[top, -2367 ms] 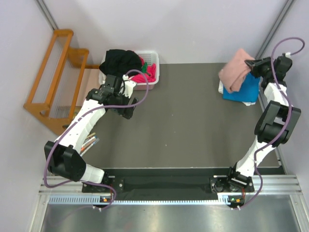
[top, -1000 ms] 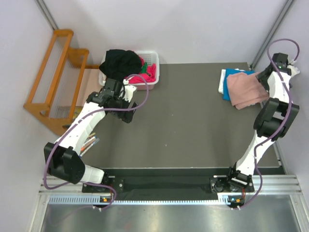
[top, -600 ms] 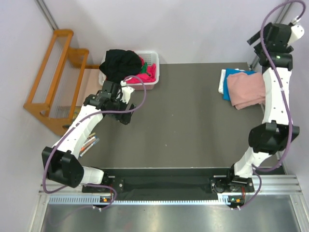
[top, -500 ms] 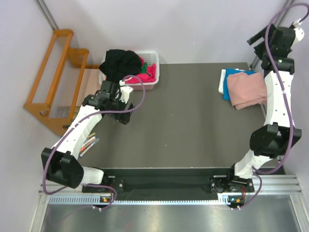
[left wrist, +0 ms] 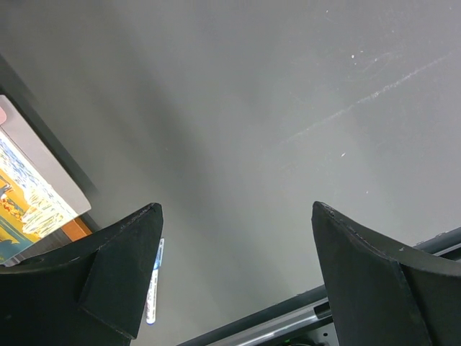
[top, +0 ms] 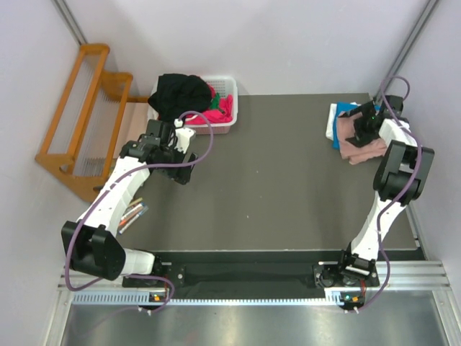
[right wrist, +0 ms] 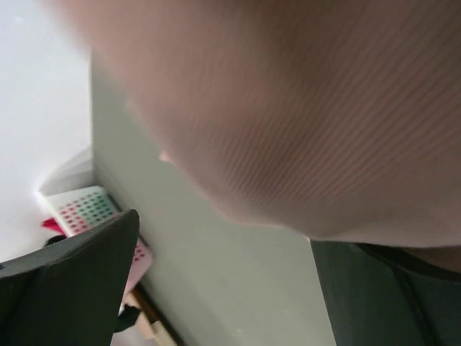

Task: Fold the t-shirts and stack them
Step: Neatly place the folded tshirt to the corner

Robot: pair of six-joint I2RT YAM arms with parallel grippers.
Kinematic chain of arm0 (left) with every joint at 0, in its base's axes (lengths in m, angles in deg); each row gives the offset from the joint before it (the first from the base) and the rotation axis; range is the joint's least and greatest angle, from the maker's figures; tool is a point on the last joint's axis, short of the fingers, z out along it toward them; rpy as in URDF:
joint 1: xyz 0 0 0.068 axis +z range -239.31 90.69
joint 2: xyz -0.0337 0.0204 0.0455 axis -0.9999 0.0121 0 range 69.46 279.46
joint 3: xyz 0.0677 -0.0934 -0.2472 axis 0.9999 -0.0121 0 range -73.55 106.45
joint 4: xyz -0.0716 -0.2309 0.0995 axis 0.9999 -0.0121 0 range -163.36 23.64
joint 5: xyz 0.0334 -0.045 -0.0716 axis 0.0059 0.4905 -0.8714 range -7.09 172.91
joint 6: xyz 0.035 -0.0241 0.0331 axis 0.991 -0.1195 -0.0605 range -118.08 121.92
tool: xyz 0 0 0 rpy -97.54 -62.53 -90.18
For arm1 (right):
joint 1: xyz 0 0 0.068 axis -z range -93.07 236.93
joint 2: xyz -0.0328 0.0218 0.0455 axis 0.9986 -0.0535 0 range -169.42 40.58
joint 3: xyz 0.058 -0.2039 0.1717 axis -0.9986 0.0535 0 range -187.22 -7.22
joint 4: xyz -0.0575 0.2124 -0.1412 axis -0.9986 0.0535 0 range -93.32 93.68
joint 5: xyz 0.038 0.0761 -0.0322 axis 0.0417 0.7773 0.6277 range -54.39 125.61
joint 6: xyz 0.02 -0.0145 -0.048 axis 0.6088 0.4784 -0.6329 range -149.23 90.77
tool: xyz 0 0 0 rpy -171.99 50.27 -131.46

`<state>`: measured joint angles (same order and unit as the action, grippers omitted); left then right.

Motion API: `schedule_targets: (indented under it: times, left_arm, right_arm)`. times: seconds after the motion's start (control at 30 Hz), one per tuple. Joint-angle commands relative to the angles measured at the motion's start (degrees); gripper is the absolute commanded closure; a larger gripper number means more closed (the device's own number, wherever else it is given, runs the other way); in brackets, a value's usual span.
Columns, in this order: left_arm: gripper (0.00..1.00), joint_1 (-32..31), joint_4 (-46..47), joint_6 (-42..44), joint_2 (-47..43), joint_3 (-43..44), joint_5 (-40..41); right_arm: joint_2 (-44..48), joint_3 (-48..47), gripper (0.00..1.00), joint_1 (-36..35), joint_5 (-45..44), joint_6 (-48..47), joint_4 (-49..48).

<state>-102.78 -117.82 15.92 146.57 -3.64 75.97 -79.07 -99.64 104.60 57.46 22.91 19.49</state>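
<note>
Pink shirt [top: 358, 146] lay folded on a blue shirt [top: 346, 109] at the far right of the worktop [top: 274, 187]. Right pincer [top: 364, 124] sat low on that stack, jaws spread wide, apparently gripping nothing, though blurred cloth crowded its camera. On lifting away, a finger might snag a fold and drag the pink shirt askew or off the stack. Left pincer [left wrist: 234, 216] hung wide open and empty above the worktop, near the basket [top: 229, 81] holding a black shirt [top: 180, 90] and a magenta shirt [top: 216, 112].
</note>
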Motion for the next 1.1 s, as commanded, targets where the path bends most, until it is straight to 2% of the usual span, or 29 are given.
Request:
schedule_targets:
  times: [0.0,0.13,0.27,0.37,0.5,0.63,0.87,1.07]
  left_arm:
    - [0.11,0.47,1.1,1.03,-0.64,0.93,-1.15]
    - [0.11,0.47,0.22,0.86,-0.55,1.98,-1.06]
    - [0.11,0.47,-0.22,0.77,-0.37,2.51,-0.62]
    - [0.11,0.47,-1.01,0.42,-0.11,3.39,-0.71]
    - [0.11,0.47,-1.53,-0.29,-0.19,4.01,-1.15]
    - [0.11,0.47,-1.62,-0.38,-0.28,3.92,-0.88]
    - [0.11,0.47,-2.24,-0.2,-0.28,3.74,-0.53]
    - [0.11,0.47,-2.15,-0.11,-0.55,3.39,-0.09]
  right_arm:
    - [-5.3,-6.71,0.0,1.66,5.04,2.26,-2.07]
    - [-9.81,-7.87,0.0,2.28,8.29,0.51,1.1]
    - [-3.59,-6.36,0.0,2.02,8.65,-0.2,-3.2]
    - [-1.64,-11.36,0.0,2.1,10.84,-0.37,-1.89]
    - [-1.19,-16.73,0.0,2.37,14.26,1.9,-2.5]
    - [-1.54,-17.26,0.0,2.81,16.21,4.28,-5.05]
    - [-6.73,-17.27,0.0,3.86,19.28,7.1,-8.66]
    - [-10.24,-15.68,0.0,4.21,18.32,6.57,-9.19]
